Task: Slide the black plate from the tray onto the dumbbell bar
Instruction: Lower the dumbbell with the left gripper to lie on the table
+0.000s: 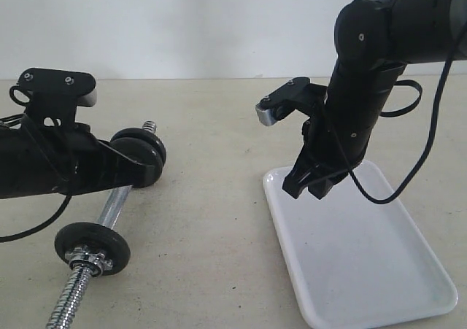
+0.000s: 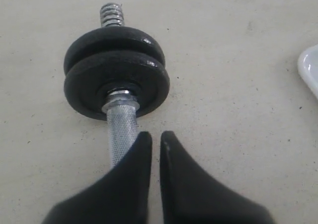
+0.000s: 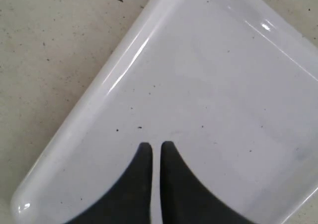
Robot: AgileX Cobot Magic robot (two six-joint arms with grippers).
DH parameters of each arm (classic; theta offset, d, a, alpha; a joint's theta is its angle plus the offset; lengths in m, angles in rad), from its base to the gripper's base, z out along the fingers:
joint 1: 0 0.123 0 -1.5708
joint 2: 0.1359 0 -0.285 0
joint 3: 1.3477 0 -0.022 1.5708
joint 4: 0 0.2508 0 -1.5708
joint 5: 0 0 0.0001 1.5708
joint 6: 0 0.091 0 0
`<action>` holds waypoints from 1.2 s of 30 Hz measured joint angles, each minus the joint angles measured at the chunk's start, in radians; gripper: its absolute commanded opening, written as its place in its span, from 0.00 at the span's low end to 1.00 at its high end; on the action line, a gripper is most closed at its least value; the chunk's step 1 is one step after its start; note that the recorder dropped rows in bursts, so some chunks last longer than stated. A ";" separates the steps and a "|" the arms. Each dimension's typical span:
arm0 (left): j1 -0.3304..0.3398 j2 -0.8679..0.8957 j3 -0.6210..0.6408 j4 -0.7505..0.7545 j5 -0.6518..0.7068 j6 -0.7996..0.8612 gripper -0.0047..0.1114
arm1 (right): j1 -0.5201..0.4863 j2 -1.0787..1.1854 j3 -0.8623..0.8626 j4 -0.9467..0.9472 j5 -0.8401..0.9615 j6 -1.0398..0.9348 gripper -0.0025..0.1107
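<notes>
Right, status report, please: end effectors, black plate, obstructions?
Left end effector shut, empty, over dumbbell bar. Right end effector shut, empty, over tray. Tray holds no plate; black plate sits on bar's far end. Nothing obstructing.

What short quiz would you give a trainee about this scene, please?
1. True or false: something lies in the tray.
2. How many black plates sit side by side on the bar in front of the left tool? A: one. B: two. C: three.
3. Fill in the gap: the right tool, jaws shut, hangs over the ___.

Key: 1 false; 2 B; 3 tray.
</notes>
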 measured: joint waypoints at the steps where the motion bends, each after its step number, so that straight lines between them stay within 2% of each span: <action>1: 0.003 0.002 0.000 0.000 0.000 0.000 0.08 | 0.000 0.000 0.000 0.000 0.000 0.000 0.02; 8: 0.012 0.063 0.000 0.000 -0.016 0.046 0.08 | 0.000 0.000 0.000 0.002 0.000 0.000 0.02; 18: 0.012 0.153 0.000 0.000 -0.282 0.113 0.08 | 0.000 0.000 0.000 0.002 -0.008 0.000 0.02; 24: 0.014 0.131 0.000 0.000 -0.322 0.113 0.08 | 0.000 0.000 0.000 0.002 -0.011 0.000 0.02; 26: 0.035 0.131 0.000 0.000 -0.313 0.068 0.08 | 0.000 0.000 0.000 0.002 -0.013 0.000 0.02; 28: 0.065 0.131 0.000 0.000 -0.248 0.026 0.08 | 0.000 0.000 0.000 0.002 -0.013 0.000 0.02; 30: 0.099 0.131 0.000 0.000 -0.105 -0.004 0.08 | 0.000 0.000 0.000 0.007 -0.013 0.000 0.02; 31: 0.107 0.131 0.000 0.000 -0.077 -0.007 0.08 | 0.000 0.000 0.000 0.009 -0.013 0.000 0.02; 36: 0.173 0.131 0.000 0.000 -0.044 -0.091 0.08 | 0.000 0.000 0.000 0.009 -0.013 0.000 0.02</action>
